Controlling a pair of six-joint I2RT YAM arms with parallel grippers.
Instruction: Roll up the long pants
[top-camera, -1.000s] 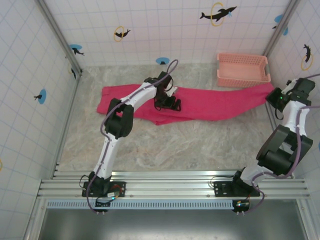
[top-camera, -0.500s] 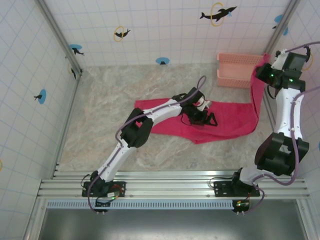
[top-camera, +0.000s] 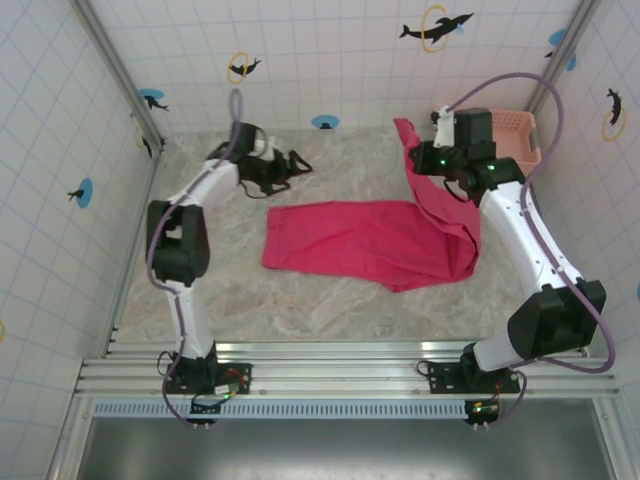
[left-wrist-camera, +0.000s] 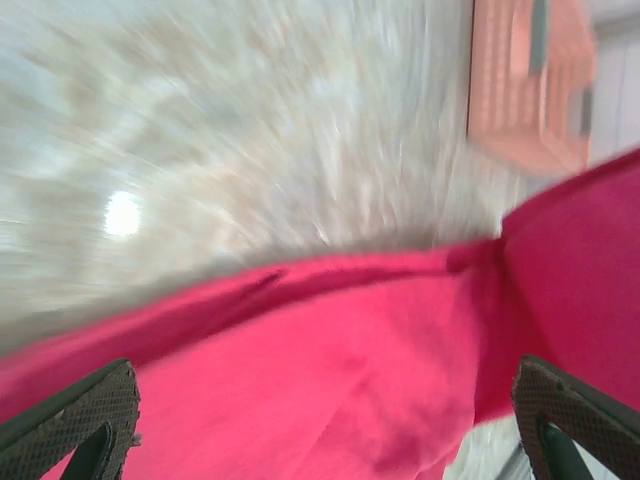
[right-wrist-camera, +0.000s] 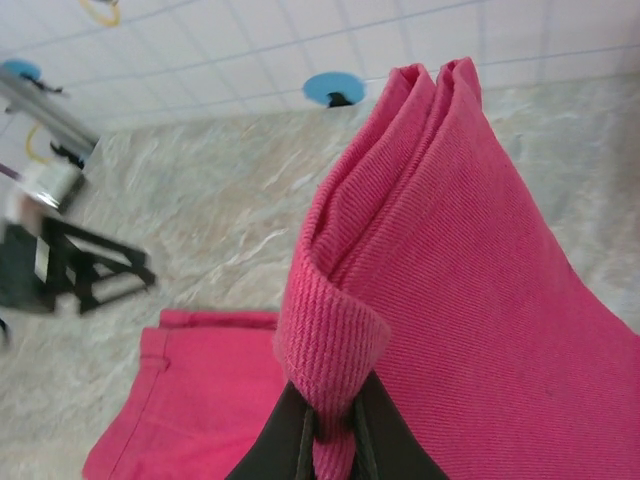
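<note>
No roll yet: the long pants (top-camera: 365, 240) lie mostly flat on the table (top-camera: 300, 310). Their 3 o'clock end is lifted toward 1 o'clock, pinched in the right fingers (right-wrist-camera: 285, 440). The left fingers (left-wrist-camera: 88, 405) hang spread and empty at 11 o'clock. All the rolling is left.

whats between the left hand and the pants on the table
Just bare marble tabletop: in the top view nothing sits between the left hand and the flat part of the long pants.
</note>
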